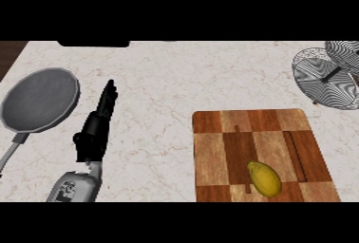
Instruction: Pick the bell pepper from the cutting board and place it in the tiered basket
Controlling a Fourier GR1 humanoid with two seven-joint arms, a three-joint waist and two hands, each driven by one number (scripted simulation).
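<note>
Yellow bell pepper [265, 178] lies near the cutting board's [219, 142] front edge. The left hand [98, 124] is over the counter [161, 80] beside the grey pan [38, 98], fingers straight and together, holding nothing. The tiered basket [326, 76] sits at the counter's far right corner. The dark marking on the forearm [70, 187] can't be read.

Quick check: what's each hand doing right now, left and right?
Left hand: open, holding nothing.
Right hand: not in view.
</note>
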